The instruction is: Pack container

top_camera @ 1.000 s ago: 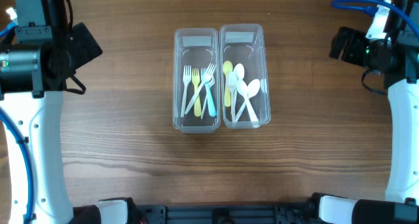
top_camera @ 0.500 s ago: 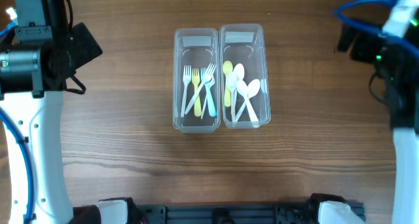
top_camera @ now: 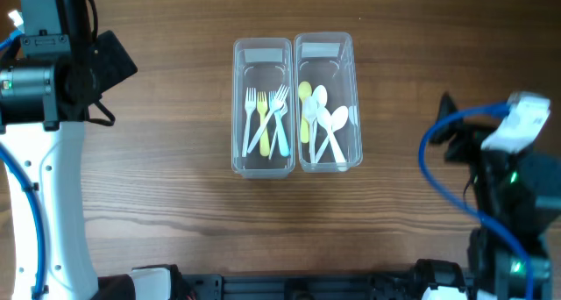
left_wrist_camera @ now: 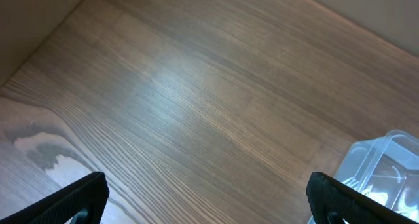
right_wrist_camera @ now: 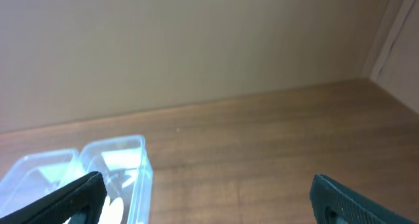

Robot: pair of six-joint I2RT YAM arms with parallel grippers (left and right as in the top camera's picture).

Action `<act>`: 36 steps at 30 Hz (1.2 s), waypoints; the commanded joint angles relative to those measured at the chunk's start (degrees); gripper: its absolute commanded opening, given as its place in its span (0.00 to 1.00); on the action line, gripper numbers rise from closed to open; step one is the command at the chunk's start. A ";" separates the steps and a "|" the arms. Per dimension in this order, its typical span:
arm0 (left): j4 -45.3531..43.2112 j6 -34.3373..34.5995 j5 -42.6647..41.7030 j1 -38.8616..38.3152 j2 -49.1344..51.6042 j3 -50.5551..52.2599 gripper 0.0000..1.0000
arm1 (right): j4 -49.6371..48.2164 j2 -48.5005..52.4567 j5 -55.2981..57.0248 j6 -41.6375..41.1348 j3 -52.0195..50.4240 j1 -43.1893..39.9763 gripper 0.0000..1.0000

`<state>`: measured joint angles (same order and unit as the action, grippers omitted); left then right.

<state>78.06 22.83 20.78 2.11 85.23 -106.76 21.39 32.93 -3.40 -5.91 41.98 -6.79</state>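
Observation:
Two clear plastic containers stand side by side at the table's middle. The left container (top_camera: 262, 107) holds several forks, white, yellow and blue. The right container (top_camera: 328, 103) holds several spoons, white and one yellow-green. My left gripper (left_wrist_camera: 209, 198) is open and empty over bare table at the far left; the left container's corner (left_wrist_camera: 386, 165) shows at its right. My right gripper (right_wrist_camera: 209, 194) is open and empty, raised at the right, looking towards both containers (right_wrist_camera: 118, 165). In the overhead view the right arm (top_camera: 508, 186) shows, not its fingers.
The wooden table (top_camera: 175, 221) runs to a beige wall (right_wrist_camera: 196, 47) at the back. The left arm (top_camera: 53, 72) stands at the far left edge. A blue cable (top_camera: 438, 160) loops by the right arm.
My right arm has swung from the far right back corner down towards the front right and risen closer to the camera. The left arm and the containers have not moved.

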 commanded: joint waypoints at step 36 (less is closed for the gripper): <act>0.00 -0.50 0.74 0.37 0.00 0.09 1.00 | -13.81 -32.72 -1.77 -9.25 -38.36 0.24 1.00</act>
<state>78.06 22.83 20.78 2.11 85.27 -106.76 8.03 1.15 -4.49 -14.33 3.92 -6.79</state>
